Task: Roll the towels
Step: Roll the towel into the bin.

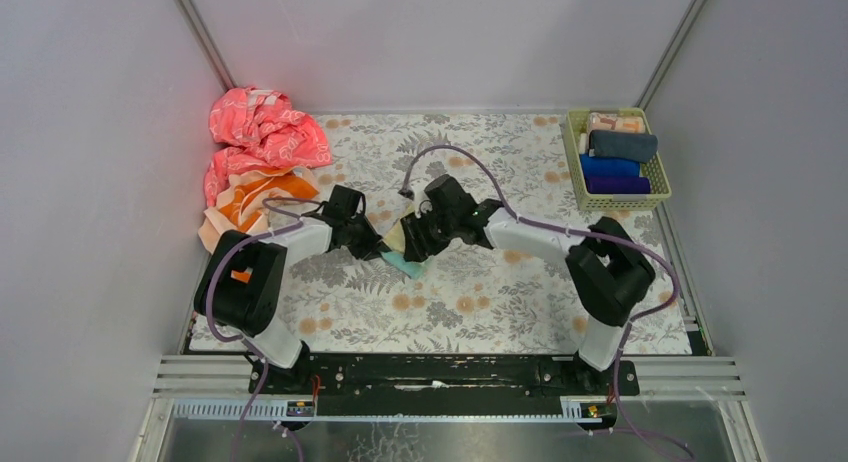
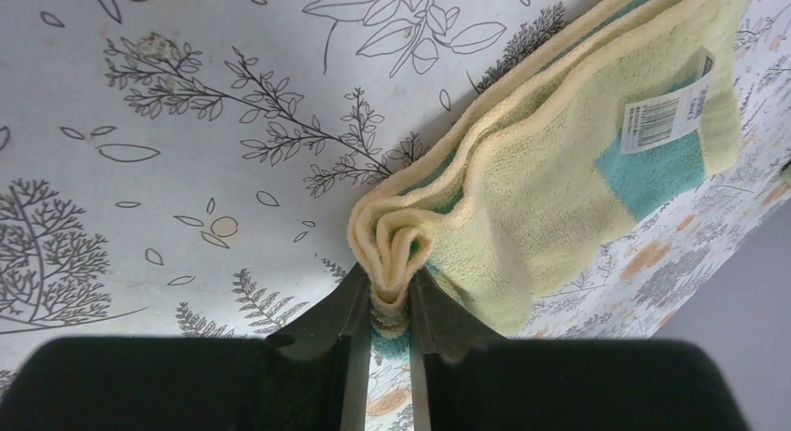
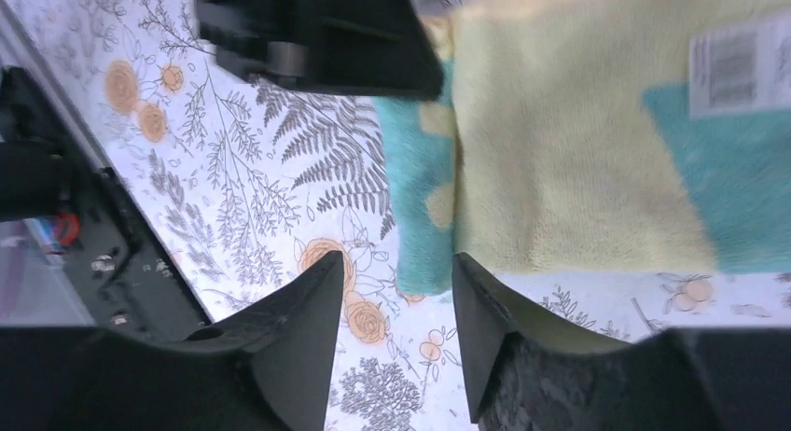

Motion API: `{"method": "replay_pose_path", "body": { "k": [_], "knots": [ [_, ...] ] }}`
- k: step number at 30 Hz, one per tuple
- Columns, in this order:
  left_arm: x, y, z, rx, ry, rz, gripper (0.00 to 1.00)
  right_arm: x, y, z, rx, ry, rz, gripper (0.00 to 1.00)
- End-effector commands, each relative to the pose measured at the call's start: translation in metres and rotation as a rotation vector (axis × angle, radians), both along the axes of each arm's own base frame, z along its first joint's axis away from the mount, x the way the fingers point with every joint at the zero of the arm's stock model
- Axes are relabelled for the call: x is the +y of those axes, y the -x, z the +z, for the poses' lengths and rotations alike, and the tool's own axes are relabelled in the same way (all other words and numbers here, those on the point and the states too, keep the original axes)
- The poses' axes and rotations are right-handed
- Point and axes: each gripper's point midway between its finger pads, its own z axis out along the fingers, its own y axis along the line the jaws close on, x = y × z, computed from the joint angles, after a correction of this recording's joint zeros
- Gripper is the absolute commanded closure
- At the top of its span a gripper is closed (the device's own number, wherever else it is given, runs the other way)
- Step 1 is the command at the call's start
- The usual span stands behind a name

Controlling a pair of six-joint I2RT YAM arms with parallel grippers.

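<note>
Floral-print table (image 1: 500,302); folded yellow-teal towel (image 1: 408,265) mid-table; pink-orange towel heap (image 1: 262,152) far left; green basket (image 1: 571,162) far right.

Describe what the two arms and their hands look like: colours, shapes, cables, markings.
The left arm and right arm share one build: bulky black joint housings joined by white links. A lilac cable loops along each. The left arm's big housing carries a small orange mark. The left hand and right hand are matt black, with two wedge-shaped fingers tapering to narrow tips.

yellow-teal towel (image 2: 560,170): folded, layered, centre, barcode tag (image 2: 664,114) up | orange-peach towel (image 1: 250,194): crumpled, far-left
</note>
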Motion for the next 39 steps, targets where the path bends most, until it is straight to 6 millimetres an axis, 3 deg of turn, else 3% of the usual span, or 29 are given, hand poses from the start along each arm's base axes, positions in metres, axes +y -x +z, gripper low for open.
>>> {"method": "replay_pose_path", "body": {
  "k": [1, 3, 9, 18, 23, 26, 29, 33, 39],
  "knots": [
    [0.005, 0.005, -0.003, 0.037, -0.05, -0.017, 0.87, -0.004, -0.006, 0.029, -0.435, 0.189, 0.074, 0.45],
    [0.006, 0.004, -0.001, 0.038, -0.054, -0.02, 0.87, 0.007, 0.006, 0.029, -0.538, 0.223, 0.131, 0.43],
    [0.007, 0.005, 0.0, 0.044, -0.062, -0.022, 0.86, 0.023, 0.013, 0.015, -0.713, 0.338, 0.186, 0.42],
    [0.008, 0.006, 0.001, 0.046, -0.068, -0.021, 0.85, 0.024, 0.018, -0.028, -0.784, 0.485, 0.25, 0.44],
    [0.009, 0.007, 0.0, 0.05, -0.073, -0.022, 0.83, 0.019, 0.025, -0.053, -0.772, 0.544, 0.313, 0.49],
    [0.008, 0.007, 0.0, 0.049, -0.07, -0.021, 0.8, 0.018, 0.029, -0.064, -0.754, 0.562, 0.338, 0.6],
    [0.009, 0.006, 0.006, 0.031, -0.076, -0.021, 0.72, 0.025, 0.039, -0.06, -0.7, 0.498, 0.365, 0.71],
    [0.016, 0.004, 0.024, -0.029, -0.097, -0.013, 0.58, 0.04, 0.053, -0.04, -0.498, 0.274, 0.372, 0.85],
    [0.023, 0.01, 0.049, -0.106, -0.095, 0.013, 0.42, 0.049, 0.053, -0.004, -0.203, -0.069, 0.34, 0.93]
  ]
}}
